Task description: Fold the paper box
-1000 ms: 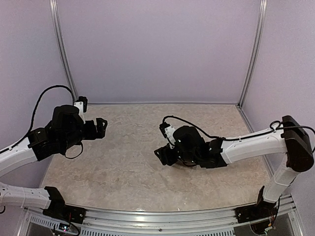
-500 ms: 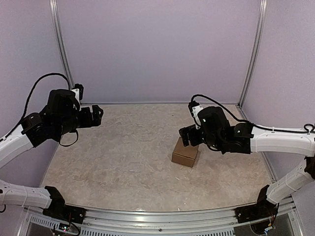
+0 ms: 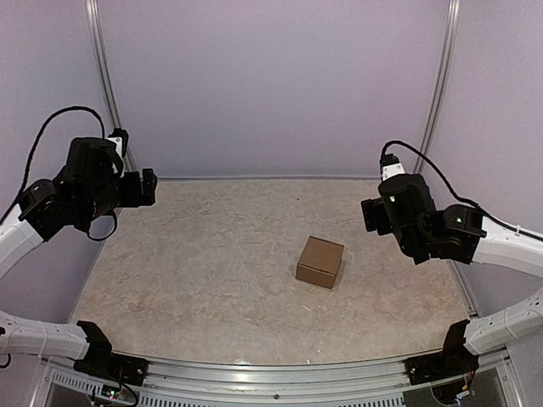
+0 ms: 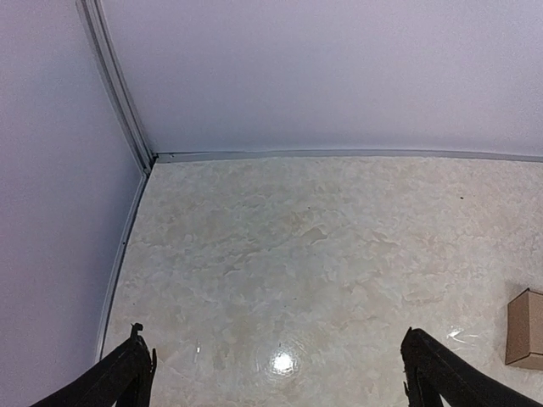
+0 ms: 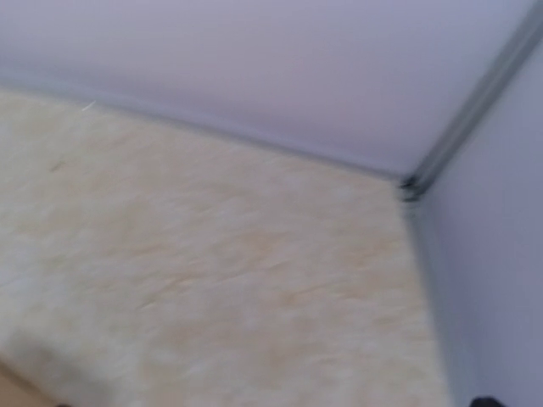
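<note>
The paper box is a small closed brown cardboard cube standing alone on the marble-patterned table, a little right of centre. My left gripper hangs raised at the far left, well away from the box, open and empty. Its dark fingertips show at the bottom corners of the left wrist view, where the box sits at the right edge. My right gripper is raised to the right of the box, open, holding nothing. The right wrist view is blurred, with one fingertip at the bottom edge.
Lilac walls with metal corner posts close the table in at the back and sides. A metal rail runs along the near edge, carrying both arm bases. A light glare lies on the table below the left gripper.
The right gripper opened, let go of the box and pulled up and back to the right. The box stays where it was set. The left arm drew back up and left.
</note>
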### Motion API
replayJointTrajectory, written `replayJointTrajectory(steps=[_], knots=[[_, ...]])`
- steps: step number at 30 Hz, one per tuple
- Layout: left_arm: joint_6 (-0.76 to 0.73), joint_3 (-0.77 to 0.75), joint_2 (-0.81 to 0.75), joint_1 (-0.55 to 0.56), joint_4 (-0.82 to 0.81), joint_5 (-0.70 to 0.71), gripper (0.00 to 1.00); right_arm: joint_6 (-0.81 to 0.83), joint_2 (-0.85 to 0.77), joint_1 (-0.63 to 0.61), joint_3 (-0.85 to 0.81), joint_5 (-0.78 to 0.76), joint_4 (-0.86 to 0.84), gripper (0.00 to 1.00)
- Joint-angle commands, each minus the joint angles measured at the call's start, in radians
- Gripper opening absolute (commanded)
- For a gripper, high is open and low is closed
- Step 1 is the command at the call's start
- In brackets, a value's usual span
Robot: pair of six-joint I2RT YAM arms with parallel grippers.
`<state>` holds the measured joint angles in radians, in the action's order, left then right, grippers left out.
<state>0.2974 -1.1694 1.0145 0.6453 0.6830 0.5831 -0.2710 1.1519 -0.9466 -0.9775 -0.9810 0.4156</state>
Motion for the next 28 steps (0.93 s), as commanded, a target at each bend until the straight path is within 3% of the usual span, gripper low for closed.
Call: replayJointTrajectory(steps=[1, 9, 20, 28], knots=[[-0.1, 0.065, -0.076, -0.009, -0.061, 0.096, 0.99, 0.006, -0.065, 0.008, 0.022, -0.22, 0.037, 1.0], [-0.061, 0.194, -0.208, -0.073, -0.162, 0.081, 0.99, 0.096, -0.069, 0.007, 0.119, -0.429, -0.087, 1.0], [-0.068, 0.202, -0.224, -0.077, -0.155, 0.031, 0.99, 0.076, -0.067, 0.007, 0.123, -0.351, -0.131, 1.0], [-0.068, 0.201, -0.219, -0.081, -0.157, 0.017, 0.99, 0.045, -0.15, 0.007, 0.137, -0.306, -0.114, 1.0]])
